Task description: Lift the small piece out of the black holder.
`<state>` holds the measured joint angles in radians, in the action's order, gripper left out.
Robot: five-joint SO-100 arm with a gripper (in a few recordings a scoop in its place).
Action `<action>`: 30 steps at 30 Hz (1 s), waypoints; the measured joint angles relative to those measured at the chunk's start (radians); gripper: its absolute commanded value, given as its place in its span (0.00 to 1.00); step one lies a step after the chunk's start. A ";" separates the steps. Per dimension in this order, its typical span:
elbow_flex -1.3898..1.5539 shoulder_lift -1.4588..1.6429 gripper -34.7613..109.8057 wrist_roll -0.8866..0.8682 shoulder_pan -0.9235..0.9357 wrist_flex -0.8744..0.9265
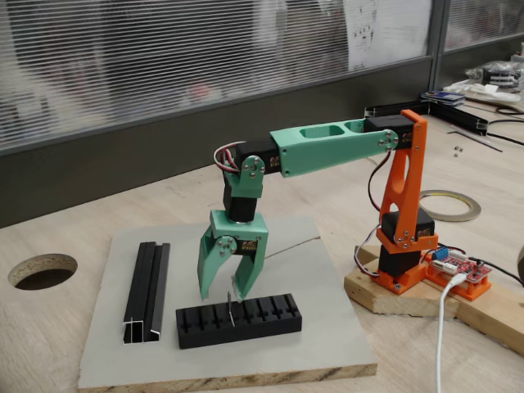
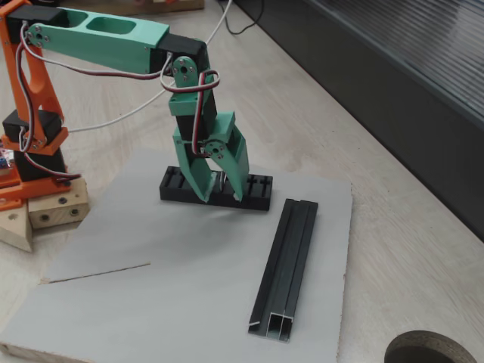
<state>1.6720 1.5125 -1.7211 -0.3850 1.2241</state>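
The black holder (image 1: 262, 318) (image 2: 257, 186) lies near the front of a grey board, its slotted top facing up. The small piece (image 1: 230, 306) (image 2: 220, 180), a thin light metal strip, stands upright in a slot near the holder's middle. My green gripper (image 1: 225, 293) (image 2: 221, 193) points straight down over the holder. It is open, with one finger on each side of the strip. The fingertips (image 1: 243, 291) hang below the strip's upper end, level with the holder. I cannot see either finger touching the strip.
A long black channel rail (image 1: 147, 291) (image 2: 287, 265) lies on the grey board (image 1: 327, 327) (image 2: 151, 302) beside the holder. A thin crack runs in the board behind the gripper. The arm's orange base (image 1: 401, 237) stands on a wooden block. A round hole (image 1: 42, 270) is cut in the table.
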 measured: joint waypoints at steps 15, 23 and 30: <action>0.000 0.000 0.51 -0.014 -0.006 -0.009; 0.000 0.000 0.51 -0.014 -0.006 -0.009; 0.000 0.000 0.51 -0.094 -0.006 -0.009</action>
<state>1.6720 1.5125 -1.8147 -0.3912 1.2149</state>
